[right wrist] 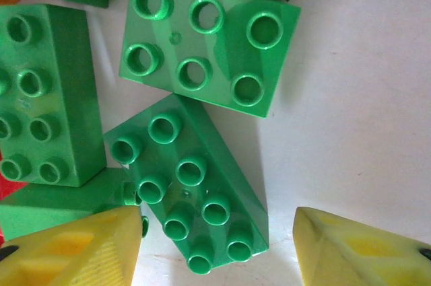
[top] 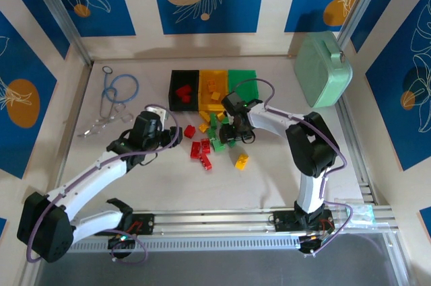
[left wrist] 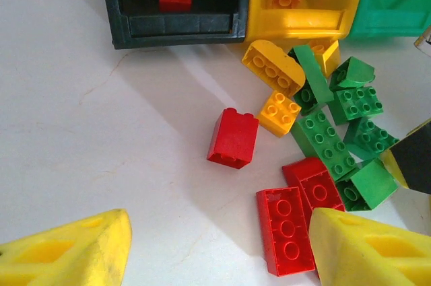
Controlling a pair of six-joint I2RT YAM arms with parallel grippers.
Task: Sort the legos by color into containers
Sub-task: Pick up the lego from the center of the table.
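Entry: sorting bricks by colour, green pick in hand.

Right pincer [right wrist: 219, 252]: I held it low over the brick pile [top: 215, 134] at the middle of the counter [top: 269, 185]. Its jaws stood apart astride a long green brick [right wrist: 192, 185], with nothing gripped yet. One finger [right wrist: 74, 249] sat just beside the brick's near corner, and the other stood clear of it.

Left pincer [left wrist: 219, 259]: wide open and empty, hovering near a lone red brick [left wrist: 233, 138] at the left of the pile.

Bins: black bin [top: 175, 79], yellow bin [top: 207, 76] and green bin [top: 242, 79], touching in a row just beyond the pile. Red pieces lay in the black bin and yellow pieces in the yellow.

Handling note: the long green brick lay skewed to my jaws, its far end touching a six-stud green brick [right wrist: 209, 44]. I judged it best to turn the wrist until the fingers faced its long sides, then centre and close. A straight lift should leave the neighbours undisturbed, and the brick would then go to the green bin at the far right.
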